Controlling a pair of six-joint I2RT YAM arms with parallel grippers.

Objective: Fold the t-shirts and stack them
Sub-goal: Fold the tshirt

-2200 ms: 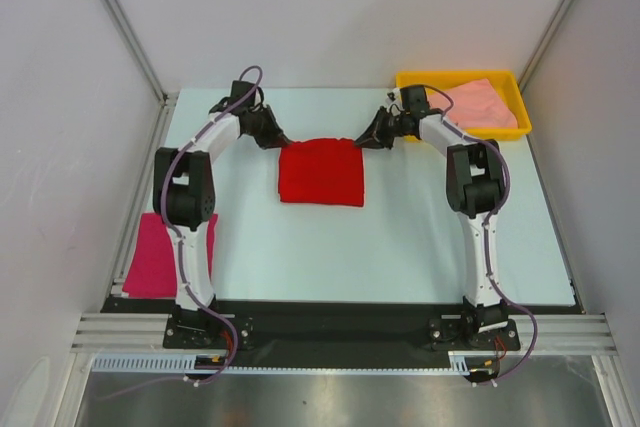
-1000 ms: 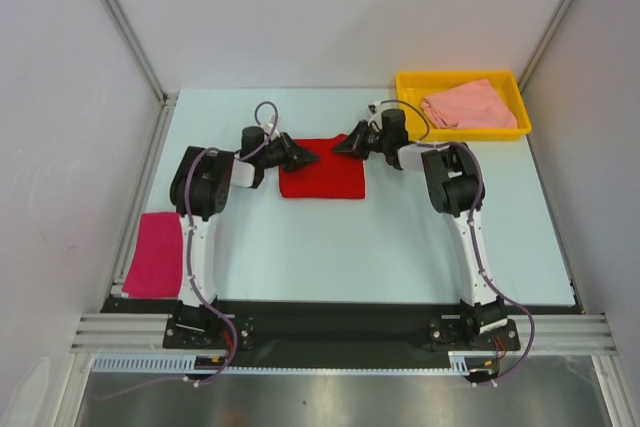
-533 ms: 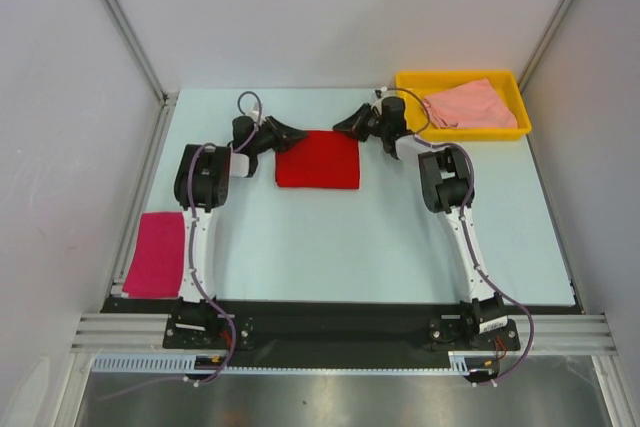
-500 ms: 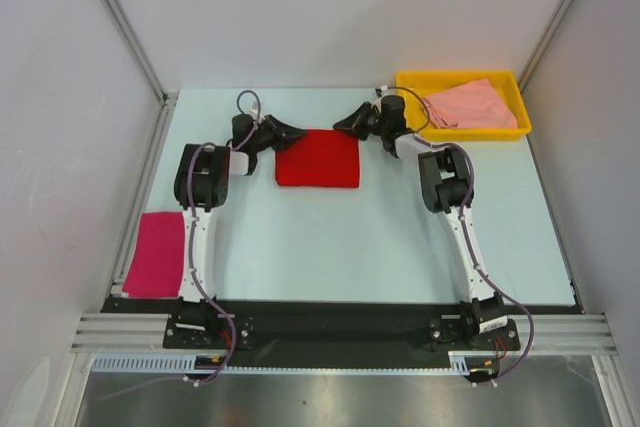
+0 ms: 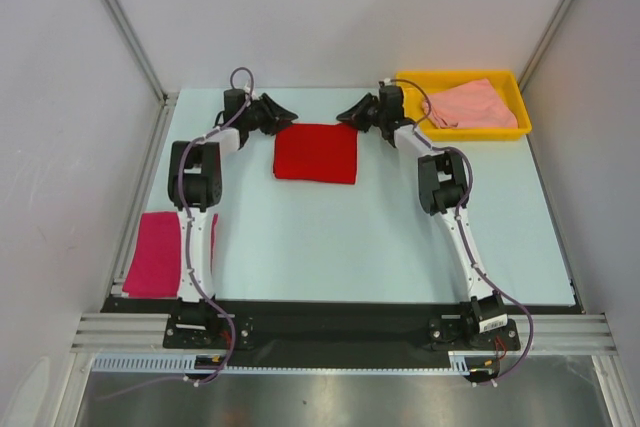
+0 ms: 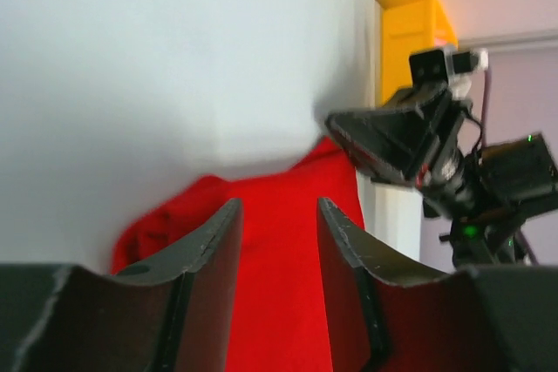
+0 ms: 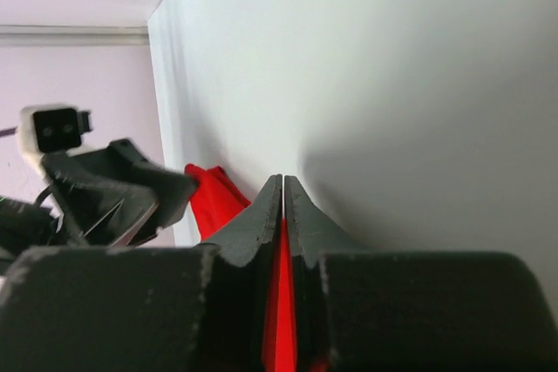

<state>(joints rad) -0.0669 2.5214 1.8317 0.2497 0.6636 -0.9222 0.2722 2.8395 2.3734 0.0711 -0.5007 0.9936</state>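
Note:
The bright red t-shirt (image 5: 316, 153) lies folded into a flat rectangle at the far middle of the table. My left gripper (image 5: 287, 113) is at its far left corner, and in the left wrist view (image 6: 277, 206) the jaws stand apart with red cloth (image 6: 270, 182) showing between them. My right gripper (image 5: 345, 116) is at the far right corner. In the right wrist view (image 7: 282, 179) it is shut, with a sliver of red cloth (image 7: 281, 320) in the slit. The magenta t-shirt (image 5: 155, 253) lies folded at the near left. The salmon t-shirt (image 5: 470, 105) lies crumpled in the tray.
The yellow plastic tray (image 5: 458, 77) stands at the far right corner, close behind my right arm. White walls enclose the table on the far side and both sides. A black rail runs along the near edge by the arm bases.
Both grippers came in over the red shirt, then drew back toward the far wall. The red shirt has slid a little farther away with them.

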